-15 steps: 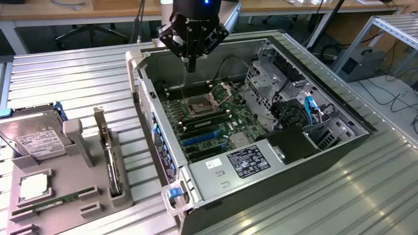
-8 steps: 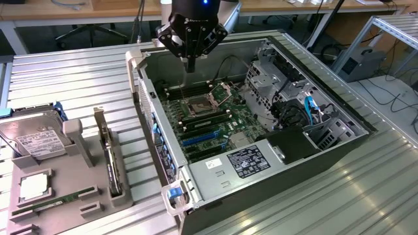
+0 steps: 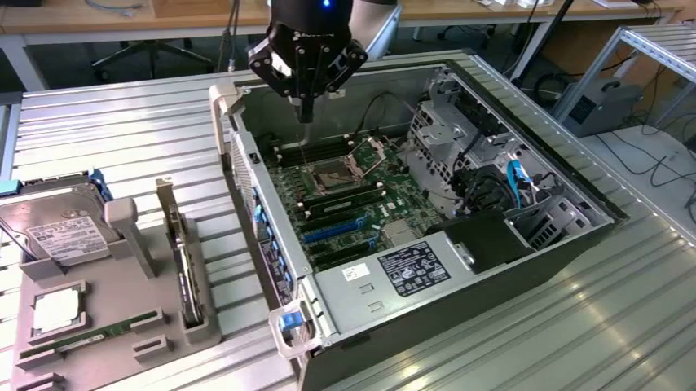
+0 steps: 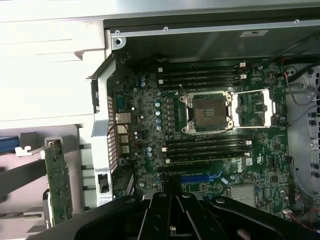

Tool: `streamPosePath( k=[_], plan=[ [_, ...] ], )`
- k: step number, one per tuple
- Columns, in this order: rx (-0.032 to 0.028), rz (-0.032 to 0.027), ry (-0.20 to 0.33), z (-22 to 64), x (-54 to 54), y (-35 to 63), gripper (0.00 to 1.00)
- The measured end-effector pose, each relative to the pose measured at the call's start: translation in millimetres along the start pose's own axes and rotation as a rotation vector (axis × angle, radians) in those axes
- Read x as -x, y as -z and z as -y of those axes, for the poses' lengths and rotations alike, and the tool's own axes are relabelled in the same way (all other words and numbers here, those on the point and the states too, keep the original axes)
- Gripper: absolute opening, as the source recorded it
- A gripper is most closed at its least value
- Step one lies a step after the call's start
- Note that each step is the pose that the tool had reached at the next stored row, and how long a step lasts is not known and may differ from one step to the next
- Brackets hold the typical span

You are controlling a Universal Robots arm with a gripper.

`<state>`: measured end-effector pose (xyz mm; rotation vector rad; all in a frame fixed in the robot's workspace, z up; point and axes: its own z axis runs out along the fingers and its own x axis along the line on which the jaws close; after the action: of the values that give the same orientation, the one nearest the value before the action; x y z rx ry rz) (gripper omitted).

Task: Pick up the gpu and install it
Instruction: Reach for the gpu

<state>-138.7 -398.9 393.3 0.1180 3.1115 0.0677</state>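
Overhead light glares off the table (image 3: 609, 326), leaving the case (image 3: 359, 305) dim.

Desk (image 3: 98, 138): ribbed bare metal w/ dull sheen. Claw (image 3: 306, 112) matt blk. Gpu (image 4: 58, 182): matt green PCB; tray (image 3: 103, 342) grey plastic.

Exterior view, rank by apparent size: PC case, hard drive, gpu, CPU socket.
1. PC case
2. hard drive and gpu: unsure, because the gpu stands edge-on
3. CPU socket

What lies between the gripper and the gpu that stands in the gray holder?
In the exterior view, the open computer case's rear wall stands between the gripper and the gpu, which is outside the case.
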Motion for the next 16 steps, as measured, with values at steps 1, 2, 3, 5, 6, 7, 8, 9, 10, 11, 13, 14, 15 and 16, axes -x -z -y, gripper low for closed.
streamPosePath(
  k=[1, 2, 3, 5, 6, 7, 8, 9, 10, 11, 13, 14, 15, 16],
  plan=[
    [0.0, 0.0001, 0.0, 0.1, -2.0, 0.1, 0.11],
    [0.0, 0.0003, 0.0, 0.3, -4.4, 0.2, 0.11],
    [0.0, 0.0006, 0.0, 0.5, -7.0, 0.2, 0.11],
    [0.0001, 0.001, 0.0, 0.8, -10.3, 0.3, 0.11],
    [0.0001, 0.0012, 0.0, 0.9, -12.8, 0.4, 0.11],
    [0.0002, 0.0015, 0.0, 1.1, -14.5, 0.4, 0.11],
    [0.0002, 0.0018, 0.0, 1.2, -16.4, 0.5, 0.11],
    [0.0001, 0.002, 0.0, 1.4, -18.1, 0.6, 0.11],
    [0.0002, 0.0026, 0.0, 1.5, -20.2, 0.6, 0.11],
    [0.0002, 0.003, 0.0, 1.7, -22.7, 0.7, 0.11],
    [0.0003, 0.004, 0.0, 2.1, -27.6, 0.8, 0.11],
    [0.0003, 0.0045, 0.0, 2.2, -29.6, 0.9, 0.11],
    [0.0004, 0.0052, 0.0, 2.4, -32.3, 0.9, 0.11],
    [0.0004, 0.0059, 0.0, 2.6, -34.9, 1.0, 0.11]
  ],
)
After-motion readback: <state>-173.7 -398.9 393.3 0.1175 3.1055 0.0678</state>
